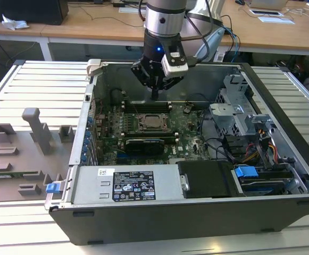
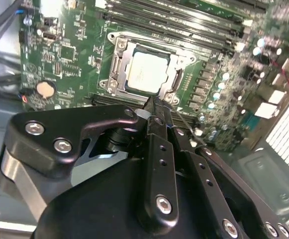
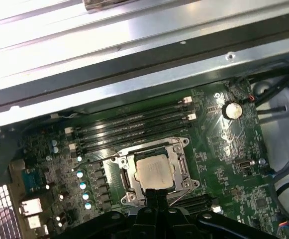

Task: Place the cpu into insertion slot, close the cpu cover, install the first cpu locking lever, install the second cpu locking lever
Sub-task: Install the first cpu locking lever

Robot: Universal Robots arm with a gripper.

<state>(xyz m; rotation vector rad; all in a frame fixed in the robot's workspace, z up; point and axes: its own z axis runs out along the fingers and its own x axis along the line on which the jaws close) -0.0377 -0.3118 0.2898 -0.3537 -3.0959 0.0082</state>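
Hovering near one cpu (image 2: 146,69) within one cpu cover (image 2: 116,68): one gripper (image 1: 155,96).

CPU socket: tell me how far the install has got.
Done: the cpu lies in the insertion slot, and the cpu cover looks lowered, framing the chip. In hand: the gripper, its fingers shut and apparently empty, is poised at the socket's edge. Left: I cannot tell whether either locking lever is latched, so count both as open.
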